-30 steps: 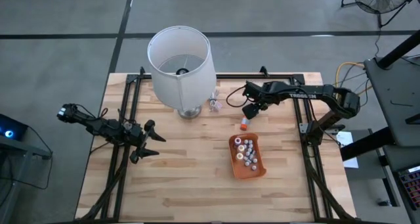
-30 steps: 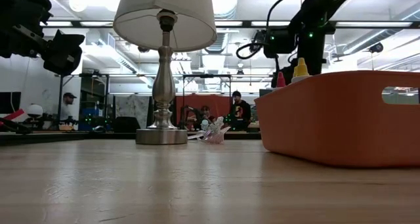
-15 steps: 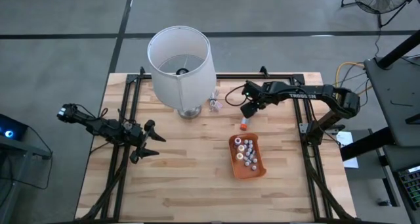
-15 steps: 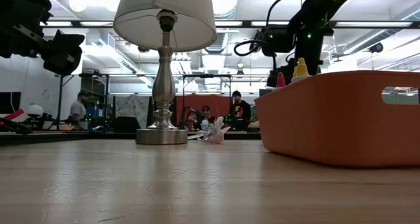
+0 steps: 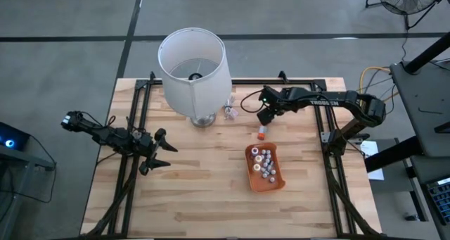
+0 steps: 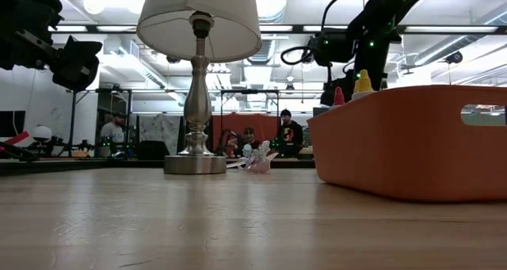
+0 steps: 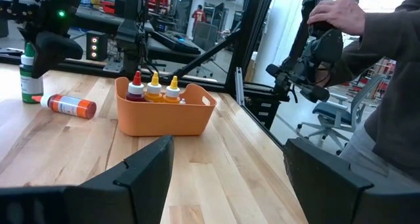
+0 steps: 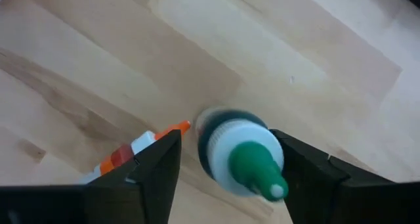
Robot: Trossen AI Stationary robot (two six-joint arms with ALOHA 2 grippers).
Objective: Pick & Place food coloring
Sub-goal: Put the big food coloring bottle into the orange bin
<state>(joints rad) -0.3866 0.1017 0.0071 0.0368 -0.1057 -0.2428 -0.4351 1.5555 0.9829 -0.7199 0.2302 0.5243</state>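
Note:
A green-capped food coloring bottle [image 8: 239, 155] stands upright on its base on the table [image 5: 211, 191], also visible in the left wrist view [image 7: 26, 73]. My right gripper [image 8: 226, 171] is open just above it, one finger on each side, near the table's far edge [image 5: 266, 116]. An orange food coloring bottle [image 5: 261, 133] lies on its side close by [image 8: 134, 150]. Several more bottles stand in the orange tray [image 5: 265, 168], red and yellow caps showing [image 7: 152, 87]. My left gripper [image 5: 159, 151] waits open over the table's left part.
A lamp with a big white shade [image 5: 193, 70] stands on its metal base [image 6: 195, 164] at the far edge, left of my right gripper. A small clear crumpled thing [image 5: 229, 112] lies beside it. A person's hand [image 7: 336, 12] shows beyond the table's right side.
My right gripper has drifted a little toward the table's left, staying open over the green-capped bottle. The bottles and the tray have kept their places.

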